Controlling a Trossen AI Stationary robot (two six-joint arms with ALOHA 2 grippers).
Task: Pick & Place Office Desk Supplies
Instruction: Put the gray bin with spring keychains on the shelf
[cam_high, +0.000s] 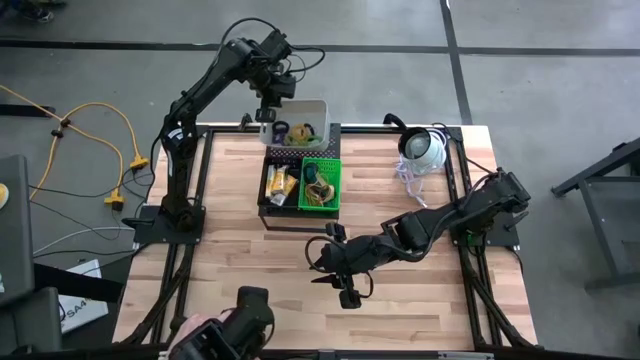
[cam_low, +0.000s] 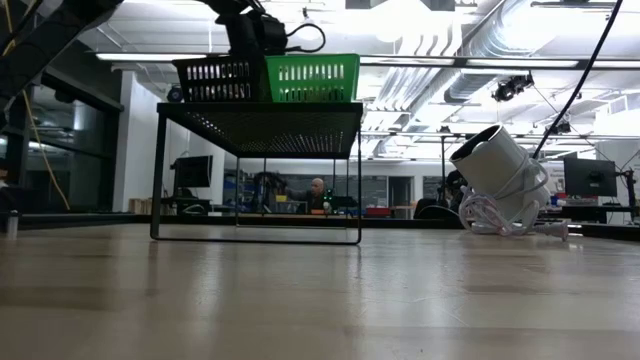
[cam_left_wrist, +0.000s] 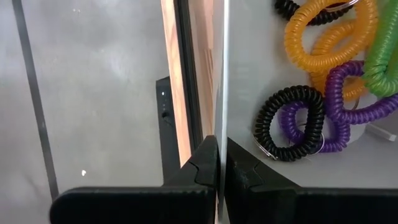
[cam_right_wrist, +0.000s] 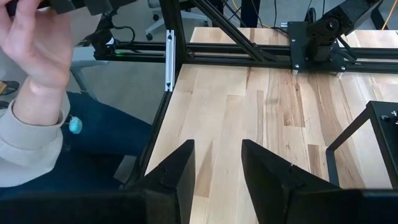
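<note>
- Nearest the front edge, the right gripper (cam_high: 338, 283) hung well above bare table (cam_high: 420, 320) with its fingers (cam_right_wrist: 176, 167) apart and nothing between them; a person's hand (cam_right_wrist: 38, 46) was just off that edge, so a swing that way could've clipped it
- Toward the far edge, the coiled loops (cam_left_wrist: 323, 93) sat in the white bin (cam_high: 318, 108) and more supplies in the green basket (cam_high: 322, 185)
- Far side, the left gripper (cam_left_wrist: 219, 163) was pinched shut on the white bin's thin wall (cam_left_wrist: 222, 74); that looked like a slippy hold, and the bin could've tipped and spilled the loops
- The white dome device (cam_high: 424, 148) sat well apart
- Couldn't read any brand or label anywhere
</note>
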